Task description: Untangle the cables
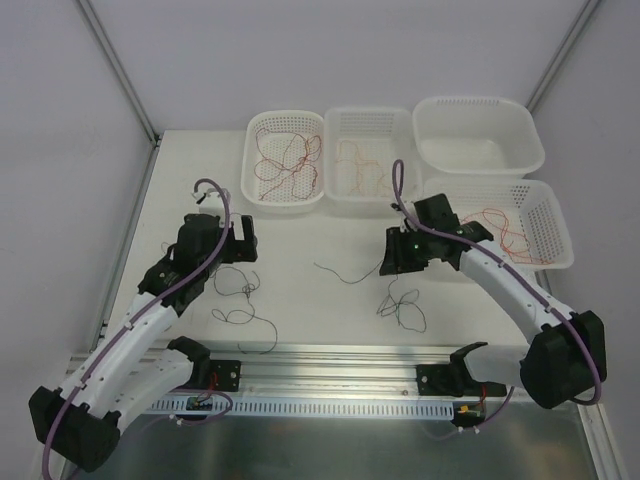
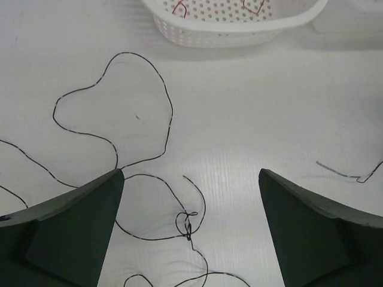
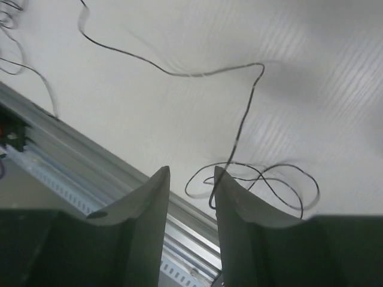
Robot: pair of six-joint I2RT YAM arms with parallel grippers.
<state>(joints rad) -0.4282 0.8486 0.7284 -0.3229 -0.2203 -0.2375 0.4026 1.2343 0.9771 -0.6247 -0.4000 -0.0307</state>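
Nearest us, our left gripper gapes wide above the table, holding nothing. A black cable with a small knot loops beneath it. Further right, our right gripper stands only slightly parted, pinching nothing we can see, and a second black cable curls just beside it. In the far baskets lie red and orange cables.

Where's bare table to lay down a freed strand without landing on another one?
Free: the table between the left end effector and right end effector, fronting the left basket and middle basket; also the far-left corner beside the left basket. Crowded: black cables loop between both end effectors and the front rail.
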